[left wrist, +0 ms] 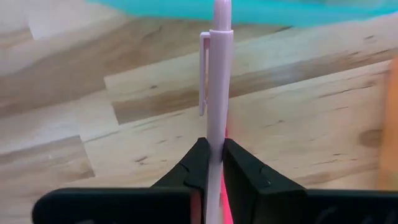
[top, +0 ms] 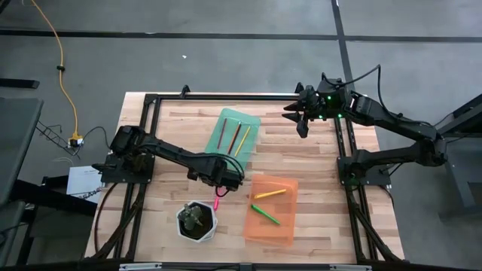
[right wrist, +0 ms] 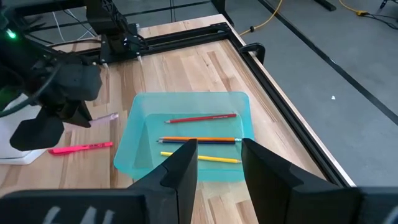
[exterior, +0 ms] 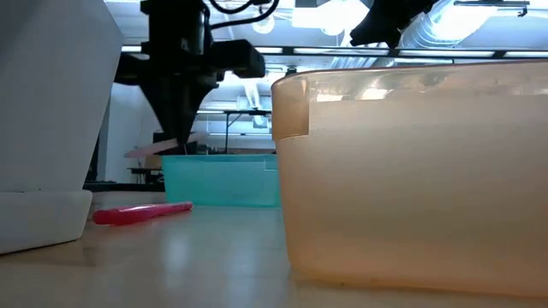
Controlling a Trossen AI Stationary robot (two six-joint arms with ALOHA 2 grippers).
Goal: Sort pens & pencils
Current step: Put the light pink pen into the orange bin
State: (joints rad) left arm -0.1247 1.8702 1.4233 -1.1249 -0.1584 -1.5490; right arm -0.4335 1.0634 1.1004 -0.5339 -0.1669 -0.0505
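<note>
Held pen: a pale pink clip pen [left wrist: 217,93] is pinched between the fingers of the left hand [top: 226,179], lifted off the worktop [top: 316,162] between the green tray [top: 224,143] and the orange tray [top: 260,226].
Pink pen: a brighter pink pen [exterior: 141,212] lies loose on the worktop, just beside the white plant pot [top: 197,220] and below the left hand.
Green tray contents: four pencils, red, orange, dark [right wrist: 199,140] blue and yellow [right wrist: 200,158], lie side by side.
Orange tray contents: a yellow stick [top: 269,193] and a green stick [top: 266,215] lie apart inside.
Left hand: clenched on the pale pink pen, low down its barrel.
Right hand [top: 303,124]: waits raised at the worktop's far right edge, fingers parted, gripping nothing.
Step in hand: apparently carrying a picked-up pen toward its tray.
Next move: likely calls for swinging over the orange tray, where the pens seem to go, then letting go low enough that the pen stays inside.
Hard to make out: the held pen's lower end is hidden behind the fingers; in the low view the orange tray's wall blocks most of the scene.
</note>
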